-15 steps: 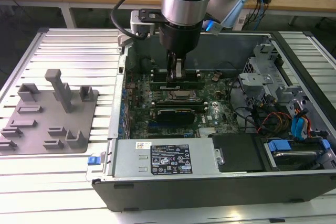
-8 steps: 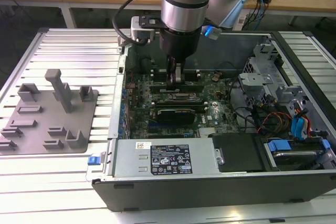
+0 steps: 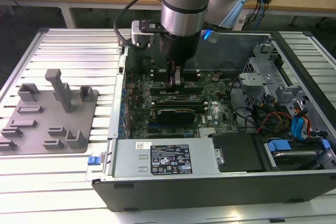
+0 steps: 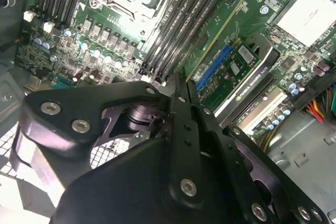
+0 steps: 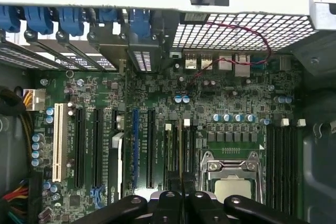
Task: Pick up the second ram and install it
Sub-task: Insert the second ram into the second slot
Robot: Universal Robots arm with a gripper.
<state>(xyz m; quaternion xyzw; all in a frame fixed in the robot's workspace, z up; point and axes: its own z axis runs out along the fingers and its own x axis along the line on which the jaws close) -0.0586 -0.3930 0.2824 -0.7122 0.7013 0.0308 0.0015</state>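
Two fingers (image 4: pixel 185 129) of end effector (image 4: pixel 177 80) together, tips beside memory slots (image 4: pixel 184 30), room tight.

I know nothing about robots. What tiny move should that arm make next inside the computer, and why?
Probably a small shift to bring the held ram over its empty slot, before pressing down. The gripper is shut and stands upright with its tip at the memory slots beside the processor socket. The second ram is not yet seated there, so lining it up first seems wise.
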